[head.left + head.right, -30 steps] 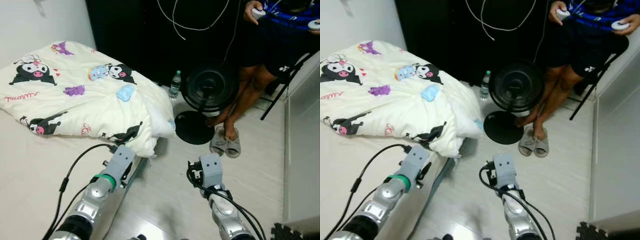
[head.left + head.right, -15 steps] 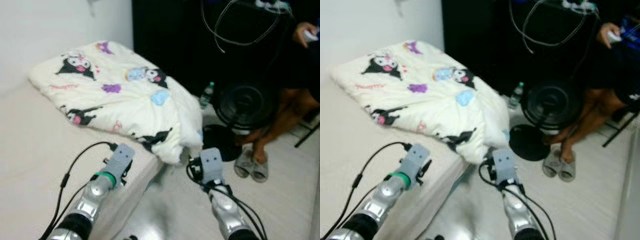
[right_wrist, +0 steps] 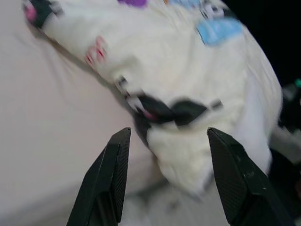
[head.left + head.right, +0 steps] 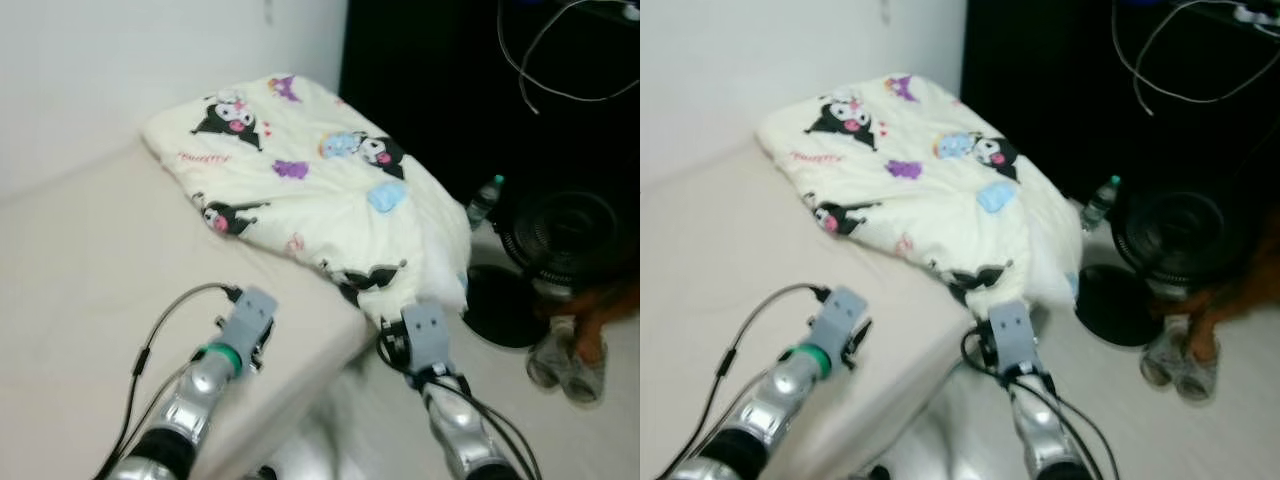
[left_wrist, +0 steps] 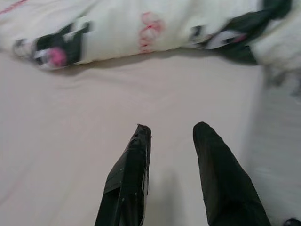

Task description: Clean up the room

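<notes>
We are still turning left toward the bed [image 4: 80, 290], a pale pink mattress with a cream cartoon-print quilt [image 4: 310, 190] bunched at its far end, one corner drooping over the edge toward the floor. Our left hand [image 5: 171, 136] hovers just above the bare sheet, fingers apart and empty. Our right hand [image 3: 164, 136] hangs off the bed's side, fingers wide apart, aimed at the quilt's hanging corner with its black character print. We judge this to be the approach: nothing gripped yet. Next we need to keep turning left to face the bed, leaving the quilt where it is. A black pedestal fan [image 4: 560, 240], a clear plastic bottle [image 4: 484, 200] and grey slippers [image 4: 565, 362] sit on the floor beyond.
</notes>
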Controlling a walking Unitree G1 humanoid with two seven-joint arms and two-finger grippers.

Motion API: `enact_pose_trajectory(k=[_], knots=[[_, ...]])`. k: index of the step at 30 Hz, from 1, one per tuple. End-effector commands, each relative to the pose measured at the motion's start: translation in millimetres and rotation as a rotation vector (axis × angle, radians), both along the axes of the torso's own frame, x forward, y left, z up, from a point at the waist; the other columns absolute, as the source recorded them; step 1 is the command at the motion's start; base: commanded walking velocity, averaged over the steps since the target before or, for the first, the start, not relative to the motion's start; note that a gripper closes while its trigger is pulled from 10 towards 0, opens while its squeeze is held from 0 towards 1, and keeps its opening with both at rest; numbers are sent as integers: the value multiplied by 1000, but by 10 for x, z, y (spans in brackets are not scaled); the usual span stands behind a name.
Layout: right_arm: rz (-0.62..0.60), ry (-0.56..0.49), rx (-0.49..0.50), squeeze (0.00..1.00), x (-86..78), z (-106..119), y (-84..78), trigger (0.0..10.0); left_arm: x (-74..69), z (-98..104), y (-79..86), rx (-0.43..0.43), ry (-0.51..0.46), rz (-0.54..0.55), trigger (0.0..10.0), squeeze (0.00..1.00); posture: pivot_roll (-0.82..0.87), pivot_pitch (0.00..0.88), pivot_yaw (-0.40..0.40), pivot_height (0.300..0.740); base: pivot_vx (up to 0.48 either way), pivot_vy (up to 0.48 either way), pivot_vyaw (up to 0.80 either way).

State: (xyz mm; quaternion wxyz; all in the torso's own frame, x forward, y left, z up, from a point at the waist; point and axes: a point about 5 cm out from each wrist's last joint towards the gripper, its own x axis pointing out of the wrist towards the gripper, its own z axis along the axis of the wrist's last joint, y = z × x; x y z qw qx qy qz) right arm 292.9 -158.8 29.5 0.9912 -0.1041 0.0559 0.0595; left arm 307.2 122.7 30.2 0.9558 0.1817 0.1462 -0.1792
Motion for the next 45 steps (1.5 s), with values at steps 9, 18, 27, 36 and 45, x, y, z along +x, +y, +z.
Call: enact_pose_trajectory(k=[9, 18, 27, 36, 45], knots=[[-10, 42, 5, 0, -87, -104, -30, 10000, -39, -55, -29, -5, 25, -2, 10000, 0, -51, 42, 33, 740, 0, 0, 718], [-9, 41, 12, 0, -90, -108, -26, 10000, -34, -50, -51, -8, 23, -6, 10000, 0, -49, 44, 32, 740, 0, 0, 719], [-8, 42, 17, 0, -88, -108, -23, 10000, -23, -26, -73, -13, 11, -15, 10000, 0, -49, 44, 32, 740, 0, 0, 719], [-14, 35, 33, 0, -89, -102, -22, 10000, -16, 27, -127, -19, -33, -56, 10000, 0, -51, 45, 34, 740, 0, 0, 719], [-47, 15, 81, 0, -79, -76, -31, 10000, -13, 66, -165, -26, -68, -80, 10000, 0, -55, 40, 36, 740, 0, -240, 80]])
